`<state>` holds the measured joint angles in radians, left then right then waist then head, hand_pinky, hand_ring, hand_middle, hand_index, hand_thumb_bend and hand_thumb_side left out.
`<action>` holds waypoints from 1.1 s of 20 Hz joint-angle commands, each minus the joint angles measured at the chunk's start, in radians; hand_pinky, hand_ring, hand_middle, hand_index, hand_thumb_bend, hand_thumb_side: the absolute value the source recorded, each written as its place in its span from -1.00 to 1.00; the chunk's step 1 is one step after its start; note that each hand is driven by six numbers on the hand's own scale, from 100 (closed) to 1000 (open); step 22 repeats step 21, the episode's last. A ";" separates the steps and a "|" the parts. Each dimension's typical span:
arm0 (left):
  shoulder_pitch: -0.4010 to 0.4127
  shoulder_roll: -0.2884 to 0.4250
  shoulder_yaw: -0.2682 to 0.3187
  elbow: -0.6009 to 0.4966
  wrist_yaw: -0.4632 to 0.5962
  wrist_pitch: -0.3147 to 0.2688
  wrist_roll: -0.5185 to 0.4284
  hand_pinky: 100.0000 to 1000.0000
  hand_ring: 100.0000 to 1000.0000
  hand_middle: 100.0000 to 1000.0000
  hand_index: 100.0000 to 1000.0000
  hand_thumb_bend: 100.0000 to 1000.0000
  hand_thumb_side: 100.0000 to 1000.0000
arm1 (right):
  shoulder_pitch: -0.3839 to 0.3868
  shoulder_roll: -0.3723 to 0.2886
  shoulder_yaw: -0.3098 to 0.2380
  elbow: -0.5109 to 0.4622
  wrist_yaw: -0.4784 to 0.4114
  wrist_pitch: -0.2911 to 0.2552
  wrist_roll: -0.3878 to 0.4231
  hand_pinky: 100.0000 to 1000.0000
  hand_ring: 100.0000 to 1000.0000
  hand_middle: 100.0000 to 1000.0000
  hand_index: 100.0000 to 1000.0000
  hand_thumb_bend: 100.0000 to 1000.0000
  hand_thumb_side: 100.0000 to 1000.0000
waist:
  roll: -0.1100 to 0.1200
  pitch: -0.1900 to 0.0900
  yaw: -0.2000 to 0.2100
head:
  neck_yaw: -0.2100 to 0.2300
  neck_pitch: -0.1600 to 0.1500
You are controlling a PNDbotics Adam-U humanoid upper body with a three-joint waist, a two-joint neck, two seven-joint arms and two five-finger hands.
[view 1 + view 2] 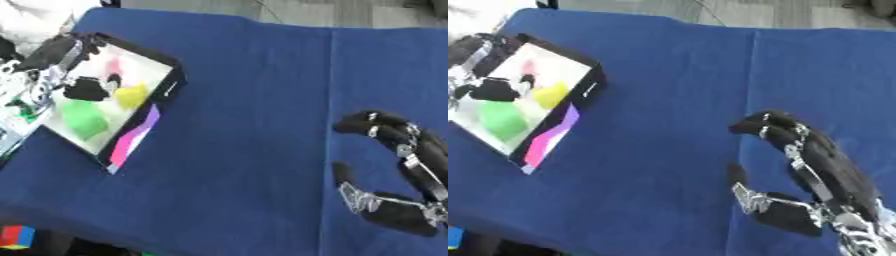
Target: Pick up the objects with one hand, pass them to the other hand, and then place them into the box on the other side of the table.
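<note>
Cube [17, 236]: one, red and blue, at the near left corner, off the edge of the blue cloth.
Right hand [404, 172]: one, low at the right over the table, fingers curved toward the left, thumb below them, a gap between the two, nothing held.
Table [236, 150]: one, under blue cloth; a seam runs near to far just left of the right hand.
Open room: wide bare cloth between the right hand and the box, and beyond both toward the far edge.
Box [171, 85]: one, at the left side, dark rim, pale inside, tilted askew; its near corner well in from the left edge of the cloth.
Strip [133, 137]: one, pink and purple, along the near right side of the box.
Green object [86, 118]: one, in the near part of the box.
Yellow object [131, 95]: one, in the box just beyond the green one, near the right wall.
Pink patch [112, 66]: one, faint, farther in; cannot tell what it is.
Left hand [87, 89]: one, reaching into the box from the left, dark fingertips just beside the yellow object; cannot tell how far open.
Far edge: cloth ends against grey floor at the top.
</note>
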<state>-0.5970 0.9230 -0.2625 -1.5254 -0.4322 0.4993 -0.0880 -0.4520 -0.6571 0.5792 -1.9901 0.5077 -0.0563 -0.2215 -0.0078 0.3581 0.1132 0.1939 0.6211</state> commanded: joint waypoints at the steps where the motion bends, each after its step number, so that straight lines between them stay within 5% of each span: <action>1: -0.005 0.020 0.041 0.041 -0.067 -0.002 -0.014 0.68 0.60 0.58 0.91 0.15 0.39 | 0.016 -0.025 -0.020 -0.010 0.035 -0.019 -0.037 0.76 0.55 0.35 0.57 -1.00 -0.42 | 0.002 -0.029 -0.004 | 0.005 -0.002; 3: 0.002 0.020 0.054 0.051 -0.100 0.014 -0.029 0.69 0.61 0.59 0.93 0.16 0.44 | 0.033 -0.028 -0.030 -0.010 0.041 -0.029 -0.064 0.76 0.54 0.35 0.58 -1.00 -0.46 | 0.002 -0.031 -0.008 | 0.001 0.002; 5: 0.009 0.020 0.072 0.047 -0.112 0.034 -0.032 0.69 0.61 0.59 0.92 -0.03 0.48 | 0.048 -0.031 -0.046 -0.010 0.038 -0.034 -0.091 0.75 0.54 0.35 0.59 -1.00 -0.48 | 0.003 -0.033 -0.010 | -0.003 0.005; 9: 0.036 0.007 0.139 -0.042 -0.040 0.090 0.060 0.68 0.50 0.46 0.75 -1.00 0.70 | 0.084 -0.030 -0.103 -0.010 -0.020 -0.034 -0.168 0.74 0.51 0.34 0.61 -1.00 -0.55 | 0.003 -0.037 -0.015 | -0.017 0.007; 12: 0.078 -0.028 0.200 -0.202 0.193 0.079 0.212 0.70 0.45 0.40 0.67 -1.00 0.65 | 0.119 -0.036 -0.179 -0.010 -0.129 -0.037 -0.244 0.74 0.51 0.37 0.67 -1.00 -0.43 | 0.001 -0.040 -0.019 | -0.061 0.012; 16: 0.146 -0.094 0.241 -0.380 0.519 -0.055 0.447 0.71 0.45 0.46 0.75 -1.00 0.78 | 0.172 -0.062 -0.289 -0.010 -0.351 -0.049 -0.296 0.71 0.49 0.36 0.71 -1.00 -0.21 | -0.003 -0.043 -0.032 | -0.114 0.017; 21: 0.199 -0.216 0.262 -0.469 0.772 -0.239 0.601 0.71 0.48 0.55 0.80 -0.78 0.85 | 0.261 -0.077 -0.396 -0.010 -0.734 -0.044 -0.220 0.70 0.53 0.43 0.75 -1.00 0.09 | -0.003 -0.040 -0.042 | -0.168 0.008; 22: 0.199 -0.216 0.262 -0.469 0.772 -0.239 0.601 0.71 0.48 0.55 0.80 -0.78 0.85 | 0.261 -0.077 -0.396 -0.010 -0.734 -0.044 -0.220 0.70 0.53 0.43 0.75 -1.00 0.09 | -0.003 -0.040 -0.042 | -0.168 0.008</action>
